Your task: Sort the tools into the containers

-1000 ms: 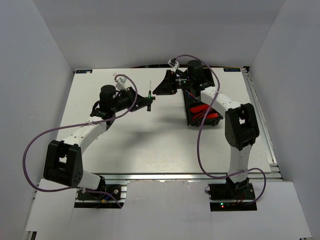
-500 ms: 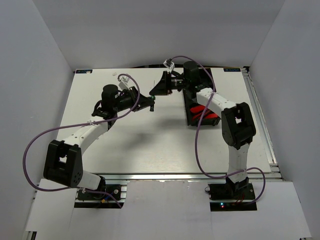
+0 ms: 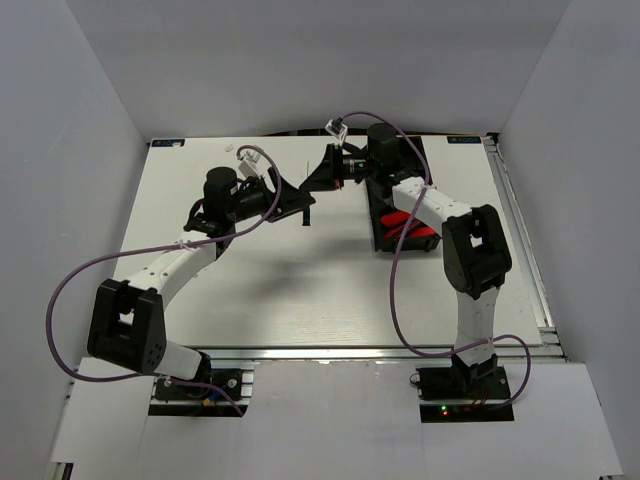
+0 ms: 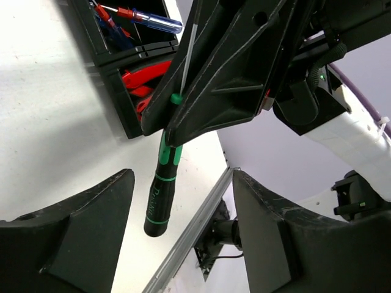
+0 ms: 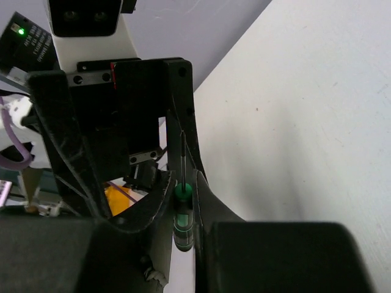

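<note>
The white table (image 3: 300, 290) lies wide under both arms, and the black tray (image 4: 125, 104) sits at its far right, just as it did a second ago. The arms meet left of the tray's far end, closer together than before.

And there's the handover! A second ago the left gripper (image 4: 182, 180) held the tool upright, well left of the tray, with the right one standing off, spread wide. Now the left gripper's fingers stand far apart, one on each side of the handle and touching neither side of it.

The right gripper (image 4: 166, 127) has snapped closed: its two black fingers pinch the screwdriver (image 4: 160, 192) at the green collar, where the thin shaft meets the handle.

The black-and-green screwdriver hangs in the air, left of the tray and outside it. Its shaft points up past the right fingers and its handle hangs below them, clear of the table.

Inside the tray, one compartment holds a blue-handled screwdriver (image 4: 160, 24), and the next one holds red-handled pliers (image 4: 146, 76).

Writing? Pale lettering runs along the black handle, too blurred to read. Two small blue strips (image 3: 165, 143) mark the table's far corners, one far left of the tray and one just behind it, both too small to make out.
</note>
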Robot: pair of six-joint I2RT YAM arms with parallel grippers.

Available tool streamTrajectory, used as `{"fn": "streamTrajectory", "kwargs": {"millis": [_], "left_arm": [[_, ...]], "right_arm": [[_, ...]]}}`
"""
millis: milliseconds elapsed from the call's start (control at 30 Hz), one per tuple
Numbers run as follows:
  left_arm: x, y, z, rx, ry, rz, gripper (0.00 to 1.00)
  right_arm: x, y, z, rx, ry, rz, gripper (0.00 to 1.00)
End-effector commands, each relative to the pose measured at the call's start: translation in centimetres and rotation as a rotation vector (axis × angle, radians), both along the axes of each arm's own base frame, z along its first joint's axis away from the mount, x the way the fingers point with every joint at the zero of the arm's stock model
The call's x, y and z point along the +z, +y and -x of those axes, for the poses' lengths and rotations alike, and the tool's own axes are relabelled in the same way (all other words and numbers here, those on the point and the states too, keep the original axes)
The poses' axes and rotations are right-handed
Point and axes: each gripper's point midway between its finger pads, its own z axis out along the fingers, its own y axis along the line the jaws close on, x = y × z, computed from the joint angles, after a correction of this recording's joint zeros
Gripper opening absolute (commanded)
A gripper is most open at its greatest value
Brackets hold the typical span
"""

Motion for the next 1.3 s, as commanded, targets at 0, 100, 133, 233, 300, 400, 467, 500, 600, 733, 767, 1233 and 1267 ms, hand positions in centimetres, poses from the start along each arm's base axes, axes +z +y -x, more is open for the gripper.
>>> {"fn": "streamTrajectory", "kwargs": {"millis": [0, 100, 133, 233, 300, 400, 467, 500, 600, 733, 767, 1233, 1267], "left_arm": [[2.8, -0.1, 0.3, -0.026, -0.11, 0.002, 0.79], [2.9, 0.5, 0.1, -0.005, -0.119, -0.018, 0.8], [3.1, 0.7, -0.1, 0.005, -0.136, -0.031, 0.81], [3.1, 1.4, -0.3, 0.035, -0.148, -0.069, 0.81], [2.8, 2.3, -0.5, 0.075, -0.154, -0.116, 0.83], [2.0, 4.1, -1.0, 0.16, -0.142, -0.207, 0.83], [1.4, 5.1, -0.9, 0.194, -0.13, -0.263, 0.86], [1.5, 5.9, -1.0, 0.232, -0.15, -0.292, 0.86], [0.8, 7.2, -0.7, 0.283, -0.14, -0.335, 0.92], [0.7, 8.1, 0.1, 0.313, -0.136, -0.346, 0.93], [0.6, 8.2, 0.2, 0.315, -0.133, -0.348, 0.93], [-1.0, 8.6, 1.0, 0.328, -0.07, -0.34, 0.93], [-1.0, 8.6, 1.1, 0.331, -0.072, -0.342, 0.93]], "right_arm": [[1.6, -0.4, 0.0, 0.019, -0.115, -0.012, 0.0], [1.7, -0.9, -1.3, 0.003, -0.239, 0.012, 0.0], [1.7, -1.1, -1.8, -0.007, -0.269, 0.025, 0.0], [1.3, -2.4, -4.4, -0.059, -0.4, 0.094, 0.0], [-0.1, -4.1, -6.8, -0.133, -0.427, 0.188, 0.0], [-0.4, -7.3, -12.0, -0.269, -0.62, 0.344, 0.0], [-0.3, -10.3, -16.2, -0.39, -0.761, 0.477, 0.0], [-0.4, -11.4, -17.5, -0.427, -0.806, 0.521, 0.0], [-0.8, -15.5, -21.7, -0.55, -0.951, 0.687, 0.0], [-0.6, -19.3, -25.6, -0.66, -1.108, 0.829, 0.0], [-1.1, -20.4, -26.5, -0.681, -1.139, 0.89, 0.0], [-7.1, -23.7, -29.8, -0.679, -1.213, 1.089, 0.36], [-7.0, -23.8, -29.7, -0.675, -1.21, 1.089, 0.41]]}}
